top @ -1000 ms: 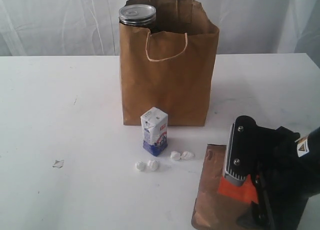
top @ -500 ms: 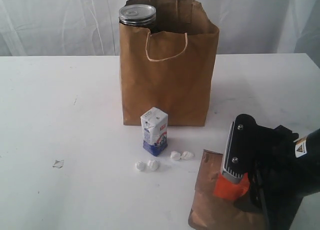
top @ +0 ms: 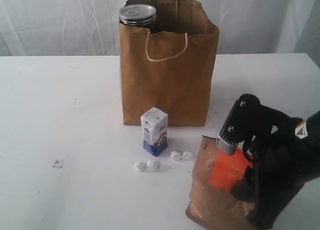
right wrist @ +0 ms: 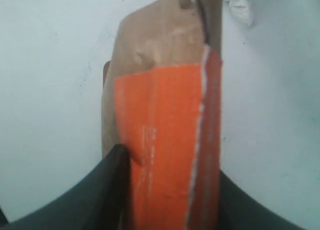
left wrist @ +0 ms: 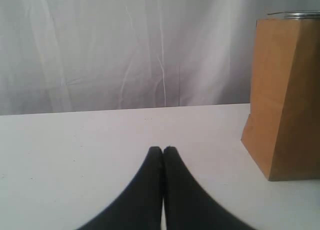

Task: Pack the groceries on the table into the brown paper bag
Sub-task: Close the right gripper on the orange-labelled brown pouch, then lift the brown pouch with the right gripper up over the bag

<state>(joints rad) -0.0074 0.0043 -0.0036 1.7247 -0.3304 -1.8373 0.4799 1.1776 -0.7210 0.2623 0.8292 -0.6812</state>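
Note:
The tall brown paper bag point(top: 170, 65) point(left wrist: 285, 100) stands at the back middle of the table point(top: 60, 105), with a silver-topped can point(top: 137, 13) showing over its rim. In front of it stand the small white-blue carton point(top: 154, 131) and several small white lumps point(top: 146, 165). At the front right, my right gripper point(top: 235, 165) point(right wrist: 170, 165) is shut on the orange-labelled brown pouch point(top: 212, 197) point(right wrist: 160, 90), which is tilted up with its lower end near the table. My left gripper point(left wrist: 163, 149) is shut and empty, held well above bare table beside the bag.
A small chipped mark point(top: 58, 163) lies on the table at the front left. A white curtain hangs behind the table. One white lump point(right wrist: 241, 7) lies just beyond the pouch's top end.
The right gripper's jaws have closed on the pouch. It has tipped the pouch up from lying flat, its top end rising and shifting left. The left gripper has not moved.

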